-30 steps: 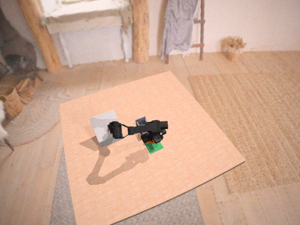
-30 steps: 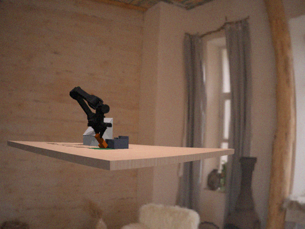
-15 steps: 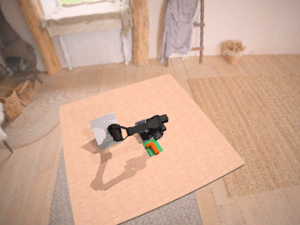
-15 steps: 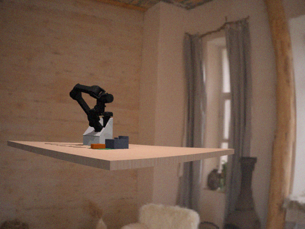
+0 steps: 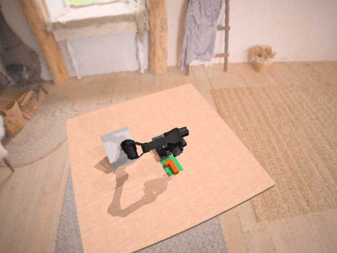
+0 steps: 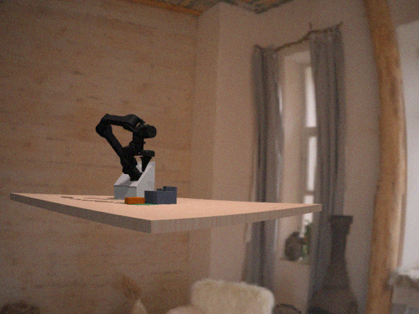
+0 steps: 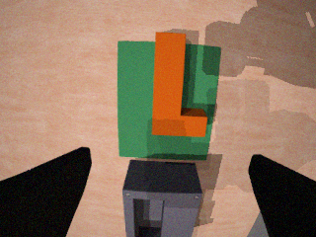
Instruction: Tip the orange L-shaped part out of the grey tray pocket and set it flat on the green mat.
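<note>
1 orange L-shaped part (image 5: 173, 166) (image 6: 134, 200) (image 7: 169, 84) lay flat on the green mat (image 5: 179, 165) (image 6: 148, 204) (image 7: 134, 99), just beside the grey tray (image 5: 156, 136) (image 6: 160, 197) (image 7: 163, 177). Its broad face was turned upward, so the table bore its weight through the mat and it needed no grip to keep level. Whether that face was the proper top could not be told from its plain surface.

The gripper (image 5: 169, 154) (image 6: 145, 167) (image 7: 173, 161) hung above the work with its 2 fingers spread wide and nothing between them. That wide spread made sense after a release: it would keep either finger from catching the part's sides.

In the wrist view the short leg pointed across the mat on the tray side, while the long leg's far end reached the mat's opposite edge, perhaps a little over it. The part's height made the exact overlap hard to judge. Since it lay flat, a slight overhang seemed unlikely to tip it. The task looked all but done; backing straight away would suit better than any nudge, which could push that end farther off.
</note>
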You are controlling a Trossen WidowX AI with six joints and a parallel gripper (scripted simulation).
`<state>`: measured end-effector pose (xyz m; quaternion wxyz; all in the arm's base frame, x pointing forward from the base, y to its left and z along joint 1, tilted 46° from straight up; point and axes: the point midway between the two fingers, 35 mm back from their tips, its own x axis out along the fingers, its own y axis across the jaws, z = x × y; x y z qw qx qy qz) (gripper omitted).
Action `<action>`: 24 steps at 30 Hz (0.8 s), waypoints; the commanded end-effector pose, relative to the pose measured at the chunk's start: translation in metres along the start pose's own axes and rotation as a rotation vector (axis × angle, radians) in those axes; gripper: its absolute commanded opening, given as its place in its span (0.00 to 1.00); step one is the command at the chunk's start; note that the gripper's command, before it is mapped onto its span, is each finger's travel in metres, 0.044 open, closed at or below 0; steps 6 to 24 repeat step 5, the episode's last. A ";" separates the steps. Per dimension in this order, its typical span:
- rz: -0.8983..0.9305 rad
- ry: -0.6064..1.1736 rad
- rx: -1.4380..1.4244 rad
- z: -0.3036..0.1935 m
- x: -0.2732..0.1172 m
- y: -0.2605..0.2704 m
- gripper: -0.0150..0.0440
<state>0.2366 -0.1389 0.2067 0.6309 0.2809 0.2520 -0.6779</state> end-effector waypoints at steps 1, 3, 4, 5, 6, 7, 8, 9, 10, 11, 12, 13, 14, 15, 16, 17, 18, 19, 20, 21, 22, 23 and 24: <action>0.001 0.000 -0.004 0.000 0.000 0.000 0.93; 0.001 0.000 -0.004 0.000 0.000 0.000 0.93; 0.001 0.000 -0.004 0.000 0.000 0.000 0.93; 0.001 0.000 -0.004 0.000 0.000 0.000 0.93; 0.001 0.000 -0.004 0.000 0.000 0.000 0.93; 0.001 0.000 -0.004 0.000 0.000 0.000 0.93; 0.001 0.000 -0.004 0.000 0.000 0.000 0.93; 0.001 0.000 -0.004 0.000 0.000 0.000 0.93; 0.001 0.000 -0.004 0.000 0.000 0.000 0.93; 0.001 0.000 -0.004 0.000 0.000 0.000 0.93; 0.001 0.000 -0.004 0.000 0.000 0.000 0.93; 0.001 0.000 -0.004 0.000 0.000 0.000 0.93; 0.001 0.000 -0.004 0.000 0.000 0.000 0.93; 0.001 0.000 -0.004 0.000 0.000 0.000 0.93; 0.001 0.000 -0.004 0.000 0.000 0.000 0.93; 0.001 0.000 -0.004 0.000 0.000 0.000 0.93; 0.001 0.000 -0.004 0.000 0.000 0.000 0.93; 0.001 0.000 -0.004 0.000 0.000 0.000 0.93; 0.001 0.000 -0.004 0.000 0.000 0.000 0.93; 0.001 0.000 -0.004 0.000 0.000 0.000 0.93; 0.001 0.000 -0.004 0.000 0.000 0.000 0.93; 0.001 0.000 -0.004 0.000 0.000 0.000 0.93; 0.001 0.000 -0.004 0.000 0.000 0.000 0.93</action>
